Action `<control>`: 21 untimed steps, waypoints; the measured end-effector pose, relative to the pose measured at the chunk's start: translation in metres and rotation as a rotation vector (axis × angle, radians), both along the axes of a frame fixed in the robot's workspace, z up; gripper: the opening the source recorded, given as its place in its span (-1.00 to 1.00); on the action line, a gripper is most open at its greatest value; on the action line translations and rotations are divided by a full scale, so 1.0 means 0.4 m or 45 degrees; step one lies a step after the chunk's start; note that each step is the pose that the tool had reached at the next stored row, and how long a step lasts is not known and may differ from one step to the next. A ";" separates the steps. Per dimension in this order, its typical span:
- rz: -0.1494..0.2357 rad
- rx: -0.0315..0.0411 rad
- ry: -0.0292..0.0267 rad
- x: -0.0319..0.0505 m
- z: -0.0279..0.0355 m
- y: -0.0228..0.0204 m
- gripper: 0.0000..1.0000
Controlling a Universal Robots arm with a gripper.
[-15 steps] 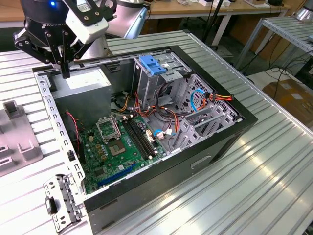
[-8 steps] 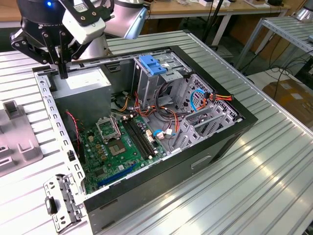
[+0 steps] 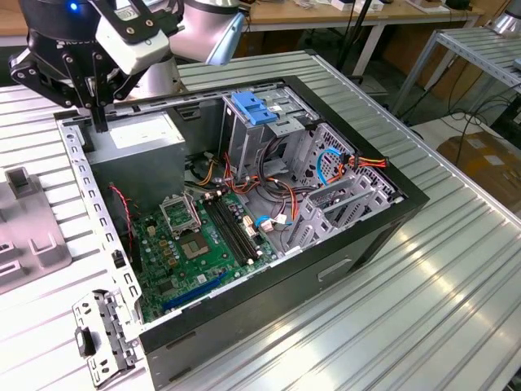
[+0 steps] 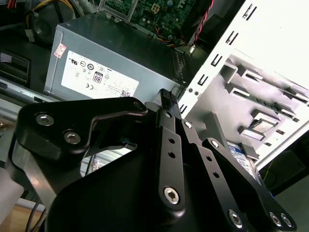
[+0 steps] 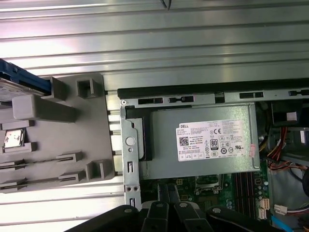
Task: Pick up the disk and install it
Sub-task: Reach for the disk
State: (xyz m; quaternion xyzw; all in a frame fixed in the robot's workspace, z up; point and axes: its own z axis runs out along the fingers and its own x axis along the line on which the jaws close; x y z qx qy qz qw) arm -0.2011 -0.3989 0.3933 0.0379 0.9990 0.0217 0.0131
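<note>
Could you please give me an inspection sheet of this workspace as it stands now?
Surface: ribbed aluminium table bearing an open black computer case.
Job's things: silver disk with blue side rails rests on the grey plastic fixture beside the case, not grasped.
Clutter: small perforated metal bracket at the case's corner.
Grippers: black gripper shut, empty, over the case's rim by the grey power-supply box.
Cables: orange, red and blue wires inside the case.
Surroundings: desks, cardboard box.
</note>
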 end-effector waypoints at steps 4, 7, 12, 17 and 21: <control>0.000 -0.0001 0.0001 -0.005 0.000 0.000 -0.79; 0.000 0.0000 0.0000 -0.010 0.000 0.000 -0.79; 0.000 0.0000 0.0000 -0.017 0.000 0.000 -0.79; 0.000 0.0000 0.0000 -0.026 0.000 0.000 -0.79; 0.000 0.0000 0.0000 -0.031 0.000 0.000 -0.79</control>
